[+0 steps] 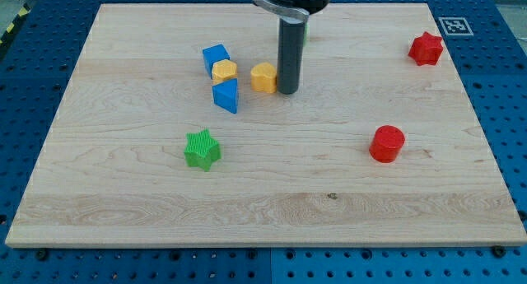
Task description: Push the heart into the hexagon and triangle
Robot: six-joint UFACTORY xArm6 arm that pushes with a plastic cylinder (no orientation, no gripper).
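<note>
A yellow heart (263, 76) lies on the wooden board above the middle. My tip (287, 90) stands right against the heart's right side. To the heart's left, a small gap away, a yellow hexagon (224, 71) sits between a blue cube (216, 58) above it and a blue triangle (226, 95) below it; all three touch or nearly touch.
A green star (202, 148) lies at lower left of the middle. A red cylinder (387, 143) lies at the right. A red star (426, 48) sits near the top right corner. A green block is mostly hidden behind the rod at the top.
</note>
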